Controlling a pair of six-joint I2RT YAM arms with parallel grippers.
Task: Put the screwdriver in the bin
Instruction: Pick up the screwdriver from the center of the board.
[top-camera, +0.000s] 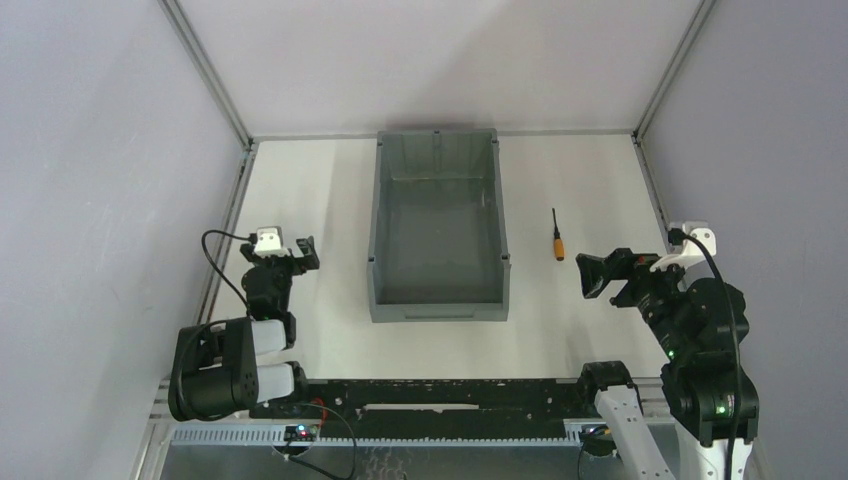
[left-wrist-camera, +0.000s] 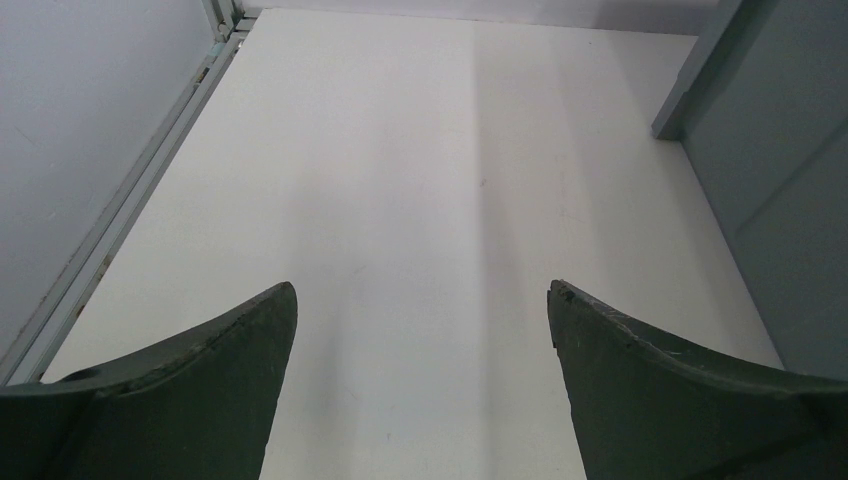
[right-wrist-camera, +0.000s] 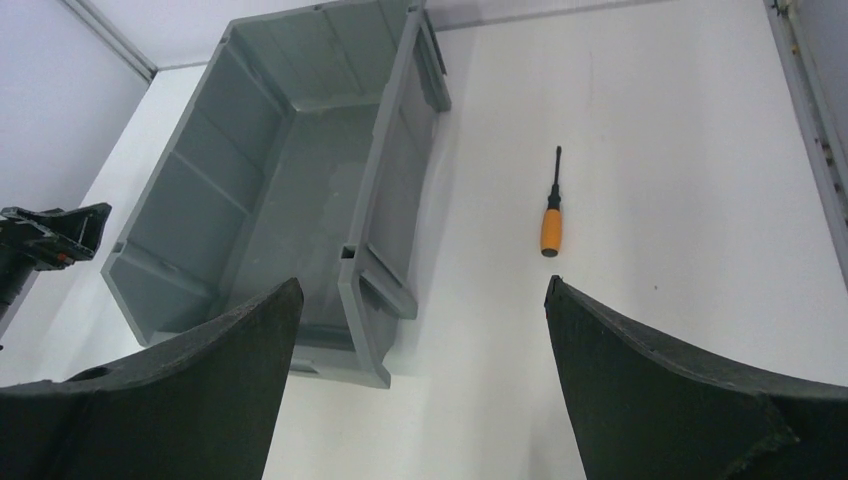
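Clock directions are taken from the overhead view, with 12 o'clock at the far wall and 6 o'clock at the arm bases.

At 9 o'clock of the scene, the left gripper sits low over the white table. Its fingers are spread wide with nothing between them. A metal rail runs along the table edge just to its left, and bare tabletop stretches ahead of it towards 12 o'clock.

The bin stands in the middle with its long axis running from 12 to 6. Its lowered lip is at the 6 o'clock end and its far end is close to the back wall. Nothing shows on its floor.

The screwdriver lies flat on the table at 3 o'clock of the bin, clear of the bin's right wall with a strip of bare surface between them. Its long axis runs almost from 12 to 6, parallel to the bin. The thin black shaft points to 12 o'clock and leans a hair towards 11, and the orange handle is at the 6 o'clock end, nearest the arms. There is open table on every side of it, and the right-hand rail is well apart at 3 o'clock.

The right gripper is near the handle, at about 5 o'clock of the screwdriver and not touching it. Its jaws stand fully apart and hold nothing. In the wrist view the screwdriver lies ahead, near the right finger.
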